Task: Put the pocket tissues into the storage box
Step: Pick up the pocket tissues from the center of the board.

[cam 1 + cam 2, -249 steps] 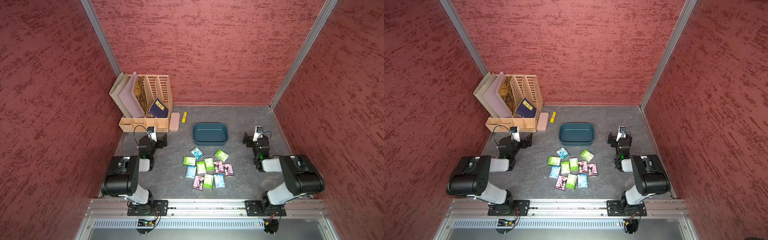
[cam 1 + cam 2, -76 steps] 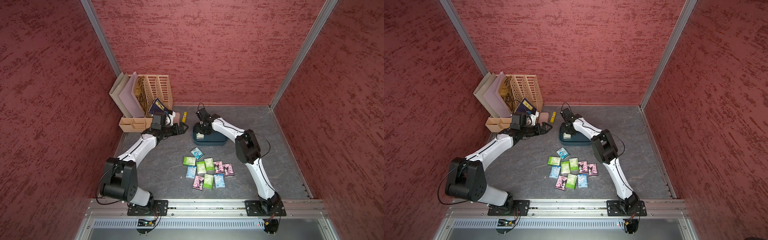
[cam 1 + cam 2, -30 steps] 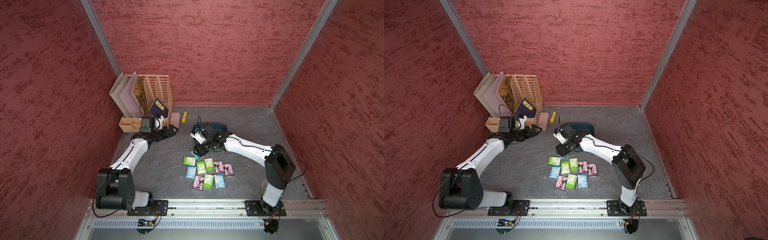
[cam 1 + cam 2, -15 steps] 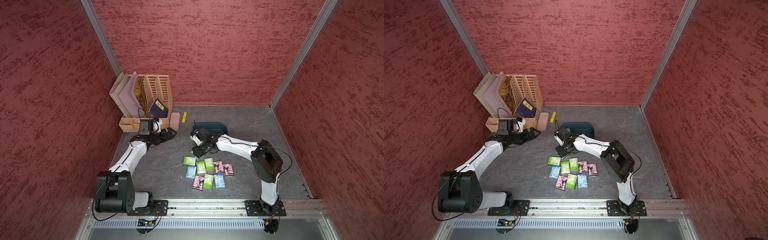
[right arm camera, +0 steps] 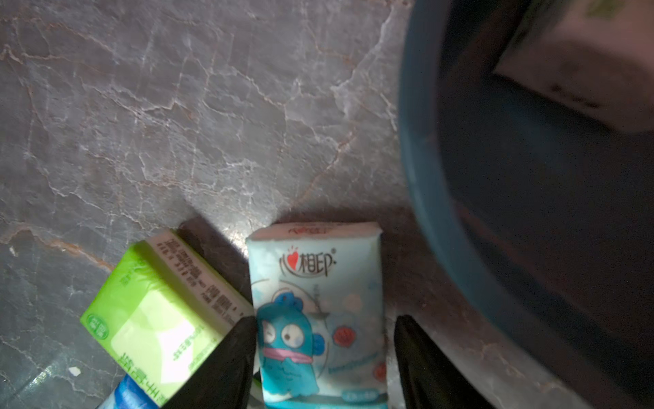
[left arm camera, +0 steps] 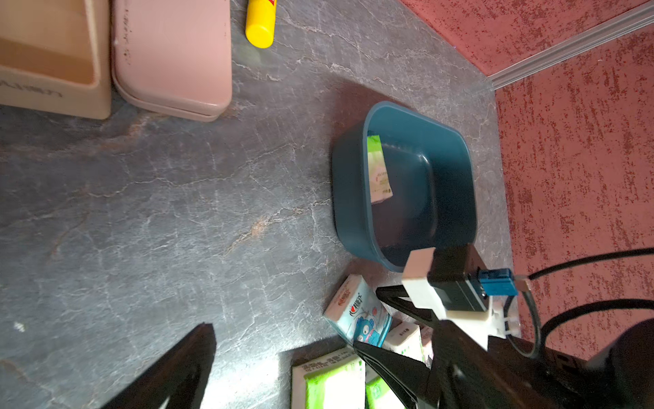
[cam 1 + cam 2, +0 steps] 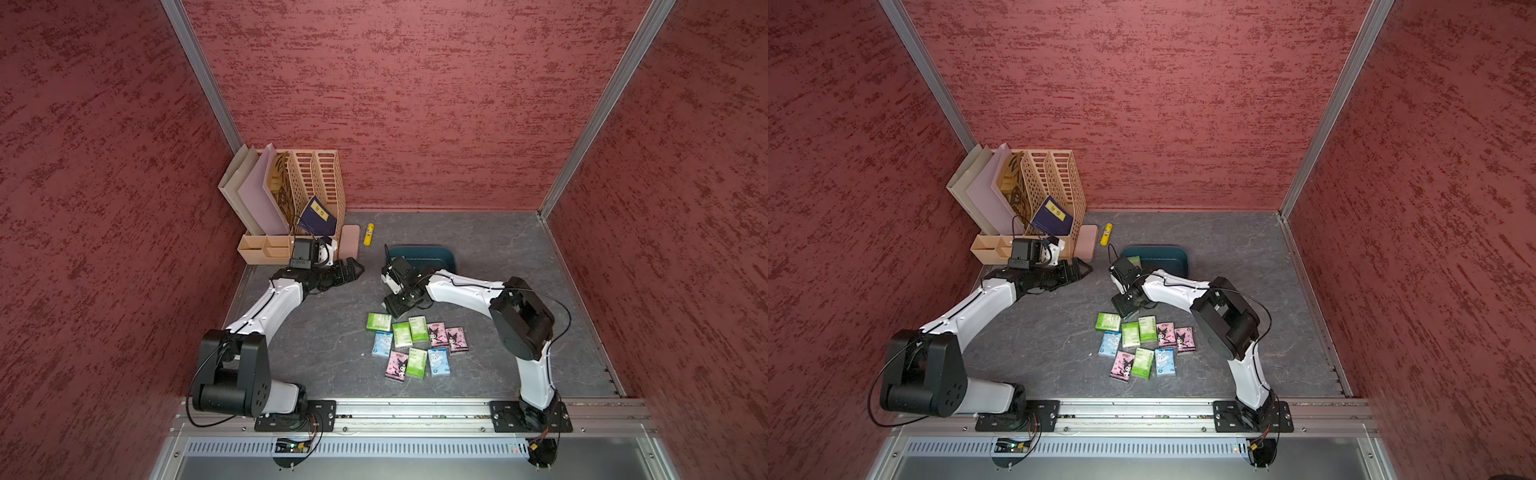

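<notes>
Blue pack (image 5: pixel 315 279) inside right pincer (image 5: pixel 323 322), seemingly loose, near box (image 5: pixel 423 212) rim

The storage box (image 7: pixel 436 249) sits on the surface (image 7: pixel 498 332), with one pack (image 6: pixel 378 170) inside at its left end. Left of the box lie the tube (image 7: pixel 368 234), then the flat case (image 7: pixel 349 241), then the desk organiser (image 7: pixel 291 199). In front of the box lies a cluster of pocket tissues (image 7: pixel 415 345). Between cluster and box, another pack (image 5: pixel 318 311) lies between the fingers of the right claw (image 5: pixel 325 324). The left claw (image 7: pixel 353 268) hangs left of the box.
</notes>
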`<move>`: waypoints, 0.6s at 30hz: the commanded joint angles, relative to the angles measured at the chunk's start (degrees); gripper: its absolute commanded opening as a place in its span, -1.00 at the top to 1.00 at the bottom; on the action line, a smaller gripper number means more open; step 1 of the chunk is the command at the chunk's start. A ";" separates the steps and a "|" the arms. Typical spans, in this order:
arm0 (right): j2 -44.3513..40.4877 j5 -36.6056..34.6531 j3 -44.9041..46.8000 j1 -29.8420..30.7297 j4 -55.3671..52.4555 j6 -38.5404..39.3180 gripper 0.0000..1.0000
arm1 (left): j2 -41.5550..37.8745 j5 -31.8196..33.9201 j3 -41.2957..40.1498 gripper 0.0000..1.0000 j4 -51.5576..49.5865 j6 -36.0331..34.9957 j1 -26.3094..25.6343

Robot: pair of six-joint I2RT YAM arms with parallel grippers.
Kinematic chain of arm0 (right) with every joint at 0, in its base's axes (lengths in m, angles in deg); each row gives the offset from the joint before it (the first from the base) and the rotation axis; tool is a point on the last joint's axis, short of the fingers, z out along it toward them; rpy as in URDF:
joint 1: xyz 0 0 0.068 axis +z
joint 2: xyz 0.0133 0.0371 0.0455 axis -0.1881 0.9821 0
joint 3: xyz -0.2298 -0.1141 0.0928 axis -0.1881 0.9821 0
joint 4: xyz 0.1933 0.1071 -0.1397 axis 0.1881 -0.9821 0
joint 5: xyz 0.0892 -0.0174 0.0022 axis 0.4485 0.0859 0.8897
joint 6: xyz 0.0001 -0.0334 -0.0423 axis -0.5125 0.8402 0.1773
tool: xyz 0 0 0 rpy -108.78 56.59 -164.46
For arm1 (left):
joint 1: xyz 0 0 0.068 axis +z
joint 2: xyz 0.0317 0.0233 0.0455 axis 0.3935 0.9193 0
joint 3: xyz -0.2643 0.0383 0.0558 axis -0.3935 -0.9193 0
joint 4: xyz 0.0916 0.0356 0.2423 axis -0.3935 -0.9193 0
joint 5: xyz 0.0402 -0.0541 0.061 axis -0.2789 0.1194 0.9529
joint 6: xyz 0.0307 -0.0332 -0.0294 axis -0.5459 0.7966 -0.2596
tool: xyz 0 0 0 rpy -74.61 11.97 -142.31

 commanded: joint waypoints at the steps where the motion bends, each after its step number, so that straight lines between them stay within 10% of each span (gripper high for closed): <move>1: 1.64 -1.90 -1.54 0.28 -0.22 -0.68 -0.33 | 1.26 0.71 1.78 -0.99 0.87 0.10 -0.90; 5: 2.17 -1.17 -1.24 0.43 0.18 -0.72 -0.28 | 2.97 0.28 1.86 -0.99 1.05 0.71 -1.73; 11: -0.21 -1.54 0.34 0.41 2.14 -0.85 0.32 | 4.61 -1.36 2.35 -0.99 1.42 0.84 -2.31; 18: -6.98 -0.39 2.01 0.46 3.29 0.72 0.32 | 4.76 -6.66 4.05 -1.00 0.22 -0.37 -1.61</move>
